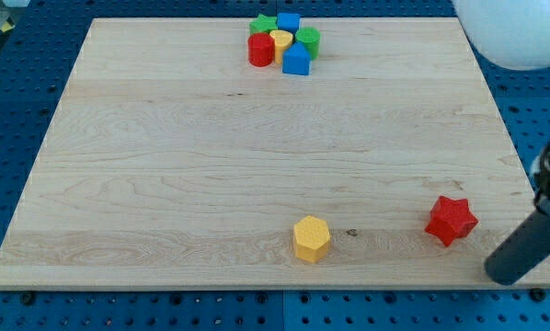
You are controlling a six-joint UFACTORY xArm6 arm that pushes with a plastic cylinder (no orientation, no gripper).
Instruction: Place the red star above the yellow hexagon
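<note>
1. Tool: bare rod, no jaws, nothing grasped; tip (501, 274) down at the board's (165, 165) bottom right corner, touching no block.
2. Red star (452, 220): near the view's bottom right, just up and left of the tip, apart from it by a small gap.
3. Yellow hexagon (311, 239): at the bottom edge, about mid-width, well left of the star and slightly lower in the view.
4. Key relation: star lies between tip and hexagon, roughly on one line running left and a little upward from the tip. Star sits on the right of the hexagon, not yet above it.
5. Judged need: a push leftward with more upward lean, so as to end toward the view's top from the hexagon, not beside it. Probably calls for coming round to the star's lower right side first.
6. Risk, as a judgement: a flat leftward shove likely to drive the star into the hexagon; star points may make it spin off the tip.
7. Cluster (282, 40) of red, green, blue and yellow blocks at the top edge: well apart, out of the way.
</note>
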